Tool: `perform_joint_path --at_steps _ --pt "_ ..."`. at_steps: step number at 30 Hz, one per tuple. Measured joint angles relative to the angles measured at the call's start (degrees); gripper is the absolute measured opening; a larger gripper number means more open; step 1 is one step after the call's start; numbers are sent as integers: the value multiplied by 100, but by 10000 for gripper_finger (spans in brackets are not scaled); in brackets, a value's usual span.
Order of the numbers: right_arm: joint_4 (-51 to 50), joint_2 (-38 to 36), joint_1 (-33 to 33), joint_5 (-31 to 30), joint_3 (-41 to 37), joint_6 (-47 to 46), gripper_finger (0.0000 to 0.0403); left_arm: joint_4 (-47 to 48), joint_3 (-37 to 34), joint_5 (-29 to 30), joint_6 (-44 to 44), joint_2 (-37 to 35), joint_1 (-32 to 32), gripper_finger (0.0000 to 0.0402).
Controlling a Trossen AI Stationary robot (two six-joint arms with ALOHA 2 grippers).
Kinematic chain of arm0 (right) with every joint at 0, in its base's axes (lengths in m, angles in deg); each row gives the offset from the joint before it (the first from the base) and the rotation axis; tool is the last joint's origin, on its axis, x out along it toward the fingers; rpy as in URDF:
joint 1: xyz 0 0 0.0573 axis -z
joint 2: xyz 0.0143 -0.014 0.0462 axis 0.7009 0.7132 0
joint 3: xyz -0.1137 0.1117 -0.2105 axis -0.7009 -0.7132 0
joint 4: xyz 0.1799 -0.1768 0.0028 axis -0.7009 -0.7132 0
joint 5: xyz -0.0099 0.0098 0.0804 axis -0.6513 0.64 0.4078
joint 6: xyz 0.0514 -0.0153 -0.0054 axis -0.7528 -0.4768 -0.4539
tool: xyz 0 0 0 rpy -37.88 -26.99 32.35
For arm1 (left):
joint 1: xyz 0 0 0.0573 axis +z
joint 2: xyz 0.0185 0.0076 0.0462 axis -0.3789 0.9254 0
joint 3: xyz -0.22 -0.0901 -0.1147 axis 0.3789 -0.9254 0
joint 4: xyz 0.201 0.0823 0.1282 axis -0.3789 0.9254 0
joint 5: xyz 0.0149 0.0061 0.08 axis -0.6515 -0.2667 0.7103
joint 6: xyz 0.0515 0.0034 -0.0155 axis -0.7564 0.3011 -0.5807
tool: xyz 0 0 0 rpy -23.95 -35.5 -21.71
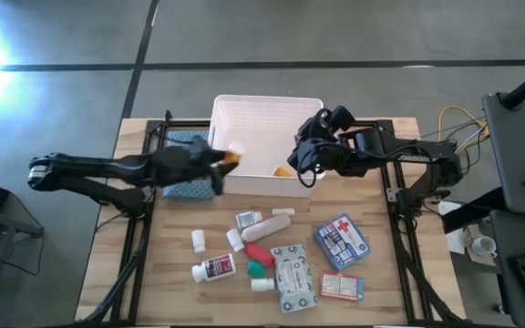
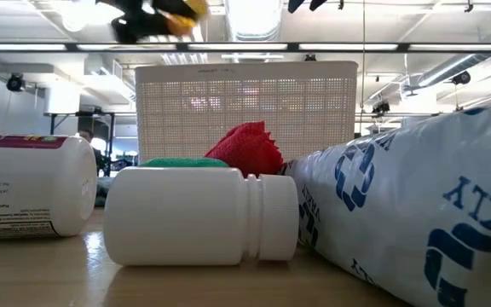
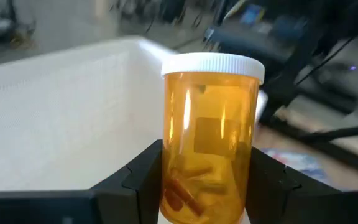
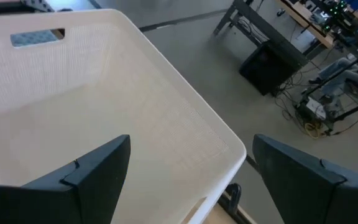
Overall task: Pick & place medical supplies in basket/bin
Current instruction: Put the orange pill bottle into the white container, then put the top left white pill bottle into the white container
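My left gripper (image 1: 222,162) is shut on an amber pill bottle (image 3: 211,143) with a white cap, high over the left wall of the white bin (image 1: 267,118); the low view shows both blurred at its top edge. My right gripper (image 4: 191,180) hangs open over the bin's right part with nothing between its fingers. A small orange item (image 1: 283,170) lies inside the bin. On the table's near half lie white pill bottles (image 1: 215,268), a red tube (image 1: 261,253), a blue red-cross pouch (image 1: 342,240), a grey-white packet (image 1: 294,278) and a white-red box (image 1: 342,286). My left gripper pinches the bottle's lower body (image 3: 207,186) between its two fingers (image 3: 143,180), one on each side. The fingers come nearly level from the table's left. The bottle is lifted clear, its white cap (image 3: 213,64) away from the fingers.
A blue patterned cloth (image 1: 188,187) lies under my left arm beside the bin's left wall. In the low view a lying white bottle (image 2: 199,213) and the packet (image 2: 416,205) fill the foreground in front of the bin (image 2: 245,111).
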Motion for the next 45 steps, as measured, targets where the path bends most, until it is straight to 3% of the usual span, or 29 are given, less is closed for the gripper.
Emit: perform_joint_path --at_steps 4,10,17,21,26,33,36,41,45 --pt "-102 -225 -11 0 1 -324 327 946 1142 -323 -439 1007 539 155" --pt "-693 -586 -48 0 2 -1175 327 2655 2886 -1553 -1147 2376 1401 155" --pt "-1551 -727 -200 -4 -24 -2185 327 3669 4114 -1539 -2382 3432 1710 183" --pt "-1959 -727 -276 -4 -123 -2667 327 3912 4332 -1481 -2525 3632 1758 237" --pt "-1974 -725 -329 2 -442 -2819 327 4320 4209 -903 -2539 3537 1778 294" --pt "-1943 -712 -337 168 -856 -2835 327 5828 3987 -988 -2690 2527 1253 308" --pt "-1945 -716 -298 251 -919 -2887 327 6258 3712 -1030 -1868 1900 927 308" --pt "-1971 -727 -38 -20 -899 -4034 327 6690 2893 -1086 1340 902 537 308" --pt "-1965 -731 222 -156 -863 -4319 327 6703 1733 -1088 3449 204 -181 308"
